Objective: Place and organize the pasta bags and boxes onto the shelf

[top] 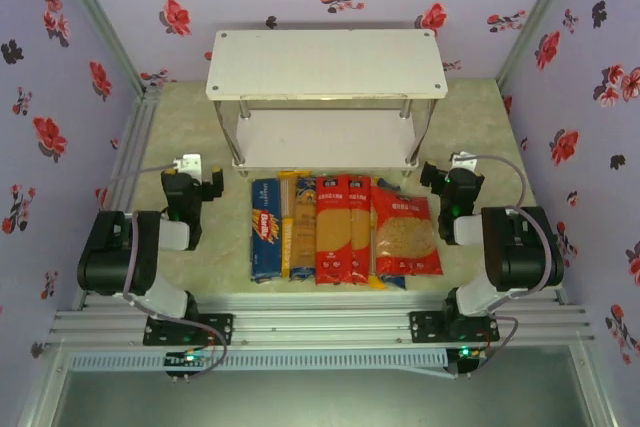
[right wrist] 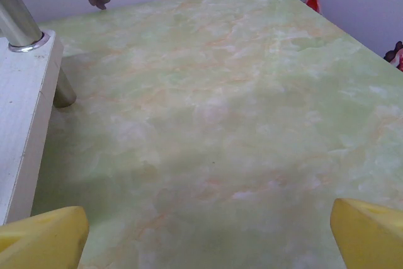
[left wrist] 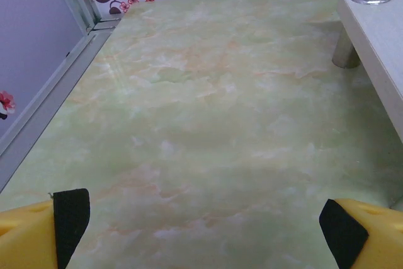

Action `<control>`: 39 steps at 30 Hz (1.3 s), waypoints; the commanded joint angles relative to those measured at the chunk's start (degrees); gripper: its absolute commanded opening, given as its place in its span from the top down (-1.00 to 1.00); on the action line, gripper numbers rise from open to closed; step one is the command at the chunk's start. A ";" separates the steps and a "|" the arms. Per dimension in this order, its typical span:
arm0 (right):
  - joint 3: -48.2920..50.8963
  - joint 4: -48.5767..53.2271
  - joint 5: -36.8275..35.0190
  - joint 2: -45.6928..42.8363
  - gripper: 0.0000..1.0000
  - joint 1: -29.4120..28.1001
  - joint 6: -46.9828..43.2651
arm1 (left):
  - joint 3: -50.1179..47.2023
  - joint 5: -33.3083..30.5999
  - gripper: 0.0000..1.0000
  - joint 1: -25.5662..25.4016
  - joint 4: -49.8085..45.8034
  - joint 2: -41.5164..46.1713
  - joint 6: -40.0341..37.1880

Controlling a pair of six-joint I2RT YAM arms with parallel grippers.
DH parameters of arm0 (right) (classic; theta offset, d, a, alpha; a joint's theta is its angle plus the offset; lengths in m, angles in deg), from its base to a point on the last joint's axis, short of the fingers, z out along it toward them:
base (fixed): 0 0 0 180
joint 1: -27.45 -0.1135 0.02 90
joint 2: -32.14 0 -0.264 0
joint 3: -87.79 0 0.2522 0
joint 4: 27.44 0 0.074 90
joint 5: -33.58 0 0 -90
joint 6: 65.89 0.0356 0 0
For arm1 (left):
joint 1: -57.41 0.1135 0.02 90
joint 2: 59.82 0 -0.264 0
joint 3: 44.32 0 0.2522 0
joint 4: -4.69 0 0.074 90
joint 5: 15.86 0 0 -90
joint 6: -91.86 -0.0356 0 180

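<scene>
Pasta packets [top: 345, 229] before shelf [top: 326, 62]

Both boards of the shelf [top: 325, 77] are free and open from the near side, but the thin legs [top: 237, 137] at its corners pinch the lower gap. The pasta packs [top: 345, 229] lie packed edge to edge mid-surface, just in front of it, with no finger room between them. The surface [top: 180, 127] is bare along its left and right edges. The left pincer [left wrist: 201, 234] and right pincer [right wrist: 208, 237], spread wide, face open marble with the shelf edge close inboard. Walls [top: 60, 97] box in three sides.
</scene>
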 commanded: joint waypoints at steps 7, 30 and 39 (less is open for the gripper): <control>-0.61 0.05 0.54 0.14 -0.98 0.40 -0.18 | 0.94 0.70 -0.99 0.51 -0.50 0.55 0.94; -22.68 56.65 6.75 -22.67 -0.80 -0.46 8.07 | 18.28 -1.59 -0.08 -0.47 -45.01 17.26 12.19; -21.75 75.47 6.45 -33.21 -0.79 -10.96 13.58 | 23.80 -6.32 -0.07 -15.63 -77.82 34.25 28.25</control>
